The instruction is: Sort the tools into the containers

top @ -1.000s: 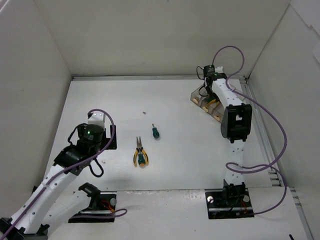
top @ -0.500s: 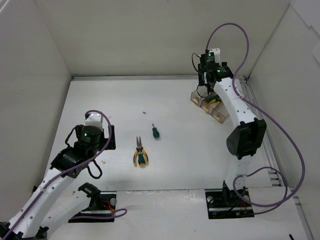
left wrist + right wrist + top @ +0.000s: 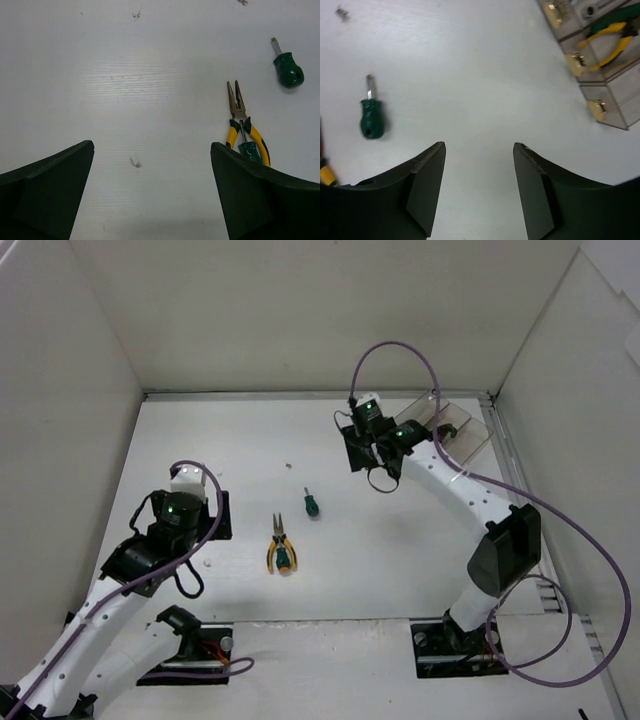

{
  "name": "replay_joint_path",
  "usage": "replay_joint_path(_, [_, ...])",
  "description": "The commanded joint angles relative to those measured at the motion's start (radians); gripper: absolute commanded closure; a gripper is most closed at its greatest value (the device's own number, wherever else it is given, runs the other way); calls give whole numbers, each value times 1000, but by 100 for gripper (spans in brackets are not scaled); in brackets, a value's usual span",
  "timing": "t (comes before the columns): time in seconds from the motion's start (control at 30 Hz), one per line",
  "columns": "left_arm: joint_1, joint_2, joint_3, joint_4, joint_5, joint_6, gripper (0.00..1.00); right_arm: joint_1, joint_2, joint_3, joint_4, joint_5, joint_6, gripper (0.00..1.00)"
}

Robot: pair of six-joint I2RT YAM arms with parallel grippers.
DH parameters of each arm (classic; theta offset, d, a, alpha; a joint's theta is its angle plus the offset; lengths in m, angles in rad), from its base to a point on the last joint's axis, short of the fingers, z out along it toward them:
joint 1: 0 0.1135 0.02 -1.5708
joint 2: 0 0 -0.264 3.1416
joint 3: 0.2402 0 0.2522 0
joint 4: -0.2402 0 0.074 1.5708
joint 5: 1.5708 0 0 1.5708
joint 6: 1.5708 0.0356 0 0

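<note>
Yellow-and-black-handled pliers (image 3: 281, 546) lie slightly open on the white table, and show in the left wrist view (image 3: 243, 131) too. A small green-handled screwdriver (image 3: 312, 504) lies just behind them; it also shows in the left wrist view (image 3: 287, 70) and the right wrist view (image 3: 371, 118). The clear brownish tray (image 3: 447, 424) stands at the back right. In the right wrist view the tray (image 3: 619, 95) holds orange/yellow-handled pliers (image 3: 609, 42). My left gripper (image 3: 151, 148) is open and empty, left of the pliers. My right gripper (image 3: 479, 145) is open and empty over bare table between the screwdriver and the tray.
White walls close the table on the left, back and right. A small dark speck (image 3: 288, 468) lies behind the screwdriver. Purple cables loop off both arms. The right arm (image 3: 450, 480) stretches from its base toward the table's middle back.
My right gripper has swung away from the tray, to the left and toward the table's middle, uncovering the tray. My left arm has barely moved.
</note>
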Motion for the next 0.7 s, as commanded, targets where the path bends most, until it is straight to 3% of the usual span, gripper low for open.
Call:
replay_joint_path(0.0, [7, 2, 13, 46, 11, 3, 0, 122, -107, -41, 87, -53, 97, 51])
replay_joint_path(0.1, [7, 3, 10, 44, 10, 3, 0, 222, -107, -98, 113, -62, 151, 56])
replay_joint_path(0.4, [7, 3, 11, 38, 5, -6, 0, 472, -23, -185, 167, -56, 330, 61])
replay_joint_path(0.67, [7, -21, 7, 38, 1, -15, 0, 522, 85, -232, 255, -102, 404, 64])
